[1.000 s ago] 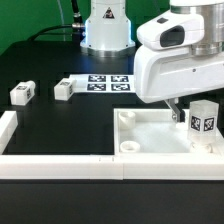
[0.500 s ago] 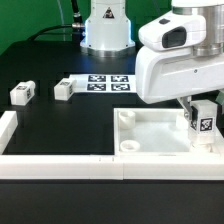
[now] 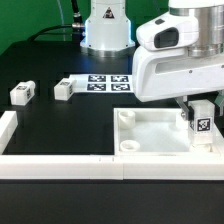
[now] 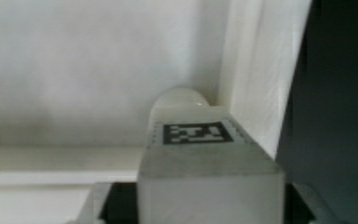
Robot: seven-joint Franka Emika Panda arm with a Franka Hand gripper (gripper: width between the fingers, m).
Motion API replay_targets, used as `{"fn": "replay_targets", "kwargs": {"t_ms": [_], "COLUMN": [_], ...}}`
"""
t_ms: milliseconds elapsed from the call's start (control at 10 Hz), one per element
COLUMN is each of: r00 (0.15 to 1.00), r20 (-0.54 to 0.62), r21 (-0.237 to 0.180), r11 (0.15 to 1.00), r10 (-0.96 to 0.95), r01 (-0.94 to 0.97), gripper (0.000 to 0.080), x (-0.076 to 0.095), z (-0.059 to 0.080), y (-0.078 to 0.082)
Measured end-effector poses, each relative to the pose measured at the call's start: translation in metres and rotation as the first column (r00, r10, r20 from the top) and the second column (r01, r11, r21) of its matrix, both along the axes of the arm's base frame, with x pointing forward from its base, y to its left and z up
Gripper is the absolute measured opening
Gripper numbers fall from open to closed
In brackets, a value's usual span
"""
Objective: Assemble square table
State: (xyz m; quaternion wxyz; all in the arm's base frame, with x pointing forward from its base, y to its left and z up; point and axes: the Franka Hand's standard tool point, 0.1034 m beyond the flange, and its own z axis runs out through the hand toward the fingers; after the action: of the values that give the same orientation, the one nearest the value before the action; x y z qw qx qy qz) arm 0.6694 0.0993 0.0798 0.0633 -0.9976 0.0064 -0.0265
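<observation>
Arm [image 3: 180, 60] is low over the part of the tabletop [image 3: 150, 135] that lies toward the exterior view's right. The tabletop lies flat on the black worktop [image 3: 70, 125], rim up, just behind the long front wall [image 3: 60, 166]; a round corner socket [image 3: 130, 146] shows at its near corner on the exterior view's left. Jaws pinch one leg [image 3: 201, 124]. In the wrist view the leg [image 4: 197, 170] fills the gap between the two dark jaw faces, with no space on either side. The leg is upright, its black-and-white tag facing the exterior camera. It sits inside the tray, just beside the rim on the exterior view's right. The wrist view puts it close to an inner corner of the tabletop [image 4: 69, 80], with worktop [image 4: 345, 100] beyond the rim. Cannot tell whether the leg's lower end touches the tray floor or sits in a socket. Two more legs lie loose on the worktop toward the exterior view's left, one [image 3: 22, 94] near the short side wall [image 3: 8, 128], the other [image 3: 64, 90] just beside the marker board [image 3: 107, 83]. Both are well apart from the tabletop. Robot base [image 3: 107, 28] stands behind the marker board.
</observation>
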Motion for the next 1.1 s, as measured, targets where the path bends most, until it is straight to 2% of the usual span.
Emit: {"fn": "replay_targets", "kwargs": {"t_ms": [200, 400, 600, 1000, 1100], "r00": [0.977, 0.911, 0.777, 0.555, 0.542], "r20": [-0.027, -0.057, -0.104, -0.149, -0.151], "r21": [0.012, 0.015, 0.024, 0.007, 0.005], "r11": [0.977, 0.912, 0.780, 0.560, 0.548], "r10": [-0.211, -0.408, -0.620, -0.819, -0.827], "r01": [0.211, 0.410, 0.626, 0.828, 0.837], "gripper": [0.0294, 0.0294, 0.0294, 0.0294, 0.0375], "x": [0.0051, 0.0052, 0.0058, 0.0060, 0.0060], "z": [-0.0002, -0.0008, -0.0012, -0.0020, -0.0021], "y": [-0.0009, -0.0009, -0.0024, -0.0012, -0.0012]}}
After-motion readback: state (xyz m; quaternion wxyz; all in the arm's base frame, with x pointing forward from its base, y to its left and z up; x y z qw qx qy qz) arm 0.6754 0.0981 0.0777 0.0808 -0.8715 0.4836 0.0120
